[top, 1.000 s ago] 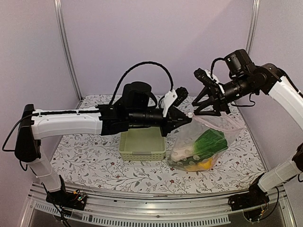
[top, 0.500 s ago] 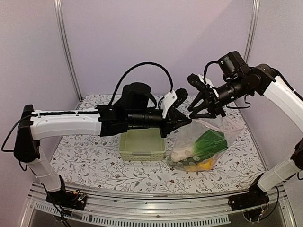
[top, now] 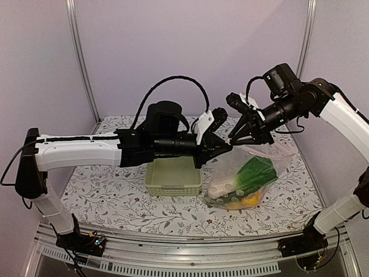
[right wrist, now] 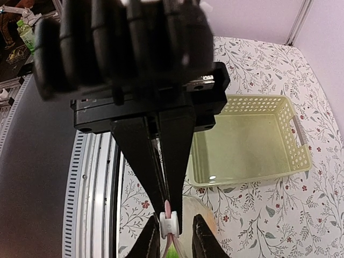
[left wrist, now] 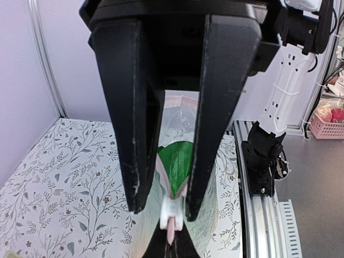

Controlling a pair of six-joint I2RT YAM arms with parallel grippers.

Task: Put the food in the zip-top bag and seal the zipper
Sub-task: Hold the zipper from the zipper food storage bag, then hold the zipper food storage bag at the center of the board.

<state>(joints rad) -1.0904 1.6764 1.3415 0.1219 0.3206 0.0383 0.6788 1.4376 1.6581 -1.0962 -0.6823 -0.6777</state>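
Observation:
The zip-top bag (top: 271,151) hangs at centre right with the food inside: a green piece (top: 255,172), a yellow fruit (top: 247,201) and a white stem (top: 222,187). My left gripper (top: 226,144) (left wrist: 172,236) is shut on the pinkish end of the zipper (right wrist: 167,206), holding the bag's left corner up. The zipper's white slider (left wrist: 173,212) (right wrist: 172,224) sits right at those fingertips. My right gripper (top: 236,136) (right wrist: 176,220) (left wrist: 165,210) straddles the slider, jaws narrowly apart with a gap on at least one side.
An empty pale green lattice basket (top: 173,176) (right wrist: 252,142) stands on the floral tablecloth (top: 115,190) left of the bag, under my left arm. A metal rail (top: 190,254) runs along the table's front edge. Walls and upright posts close in the back.
My right gripper has moved left to the bag's held corner and its jaws have narrowed around the slider. The left arm and the bag have stayed put.

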